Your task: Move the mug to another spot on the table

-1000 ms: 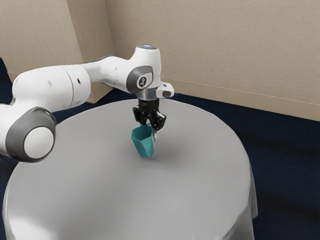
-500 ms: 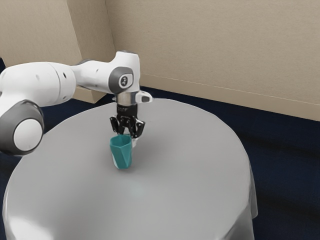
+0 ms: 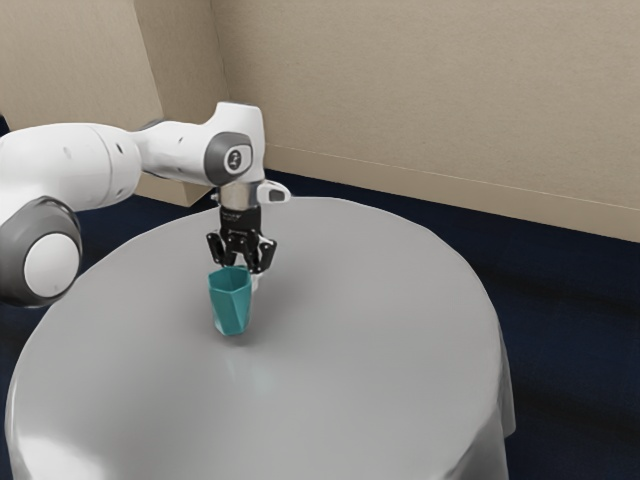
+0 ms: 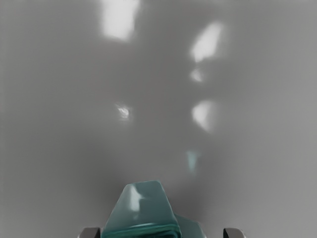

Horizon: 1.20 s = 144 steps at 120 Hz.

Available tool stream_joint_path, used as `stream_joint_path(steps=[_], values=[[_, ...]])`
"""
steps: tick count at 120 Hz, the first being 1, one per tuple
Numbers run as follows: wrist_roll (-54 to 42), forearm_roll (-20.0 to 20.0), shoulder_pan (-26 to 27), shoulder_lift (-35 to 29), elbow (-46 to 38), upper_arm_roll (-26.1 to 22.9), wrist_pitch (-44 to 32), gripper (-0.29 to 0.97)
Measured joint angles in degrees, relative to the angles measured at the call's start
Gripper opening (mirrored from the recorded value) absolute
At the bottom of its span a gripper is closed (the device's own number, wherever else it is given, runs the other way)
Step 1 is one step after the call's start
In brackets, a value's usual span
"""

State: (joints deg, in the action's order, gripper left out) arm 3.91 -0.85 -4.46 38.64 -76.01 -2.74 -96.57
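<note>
Counter (image 3: 380, 390): round, grey, glossy, with broad bare surface on the near side and toward the exterior view's right.

Mug (image 3: 230, 302): teal, faceted, roughly upright, left of the counter's centre in the exterior view. Its base is at or just above the surface; I cannot tell if it touches.

End effector (image 3: 241, 266): above the mug's far side, pointing straight down, fingers wide apart, one on either side of the mug.

Risks, as I judge them:
- If the base does not sit flat, the mug could tip.
- A finger catching the rim on the way up could drag it over.

Contents: the mug's mouth shows only teal inner wall. I see nothing inside.
</note>
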Motion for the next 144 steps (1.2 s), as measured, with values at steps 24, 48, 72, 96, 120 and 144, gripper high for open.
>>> stream_joint_path(steps=[24,48,72,96,120,144], values=[[-0.46,0.03,-0.54,0.08,0.63,-0.05,-1.74,0.20],[-1.10,1.34,-0.57,0.30,0.11,-0.14,-6.95,0.21],[-1.59,2.75,-0.64,0.51,-0.49,-0.10,-10.25,0.21],[-1.92,3.71,-0.95,0.52,-1.58,-0.08,-11.89,0.21],[-2.26,5.14,-1.05,0.46,-1.84,-0.07,-12.63,0.38],[-2.58,6.26,-1.65,0.23,-2.64,-0.07,-12.88,0.56]])
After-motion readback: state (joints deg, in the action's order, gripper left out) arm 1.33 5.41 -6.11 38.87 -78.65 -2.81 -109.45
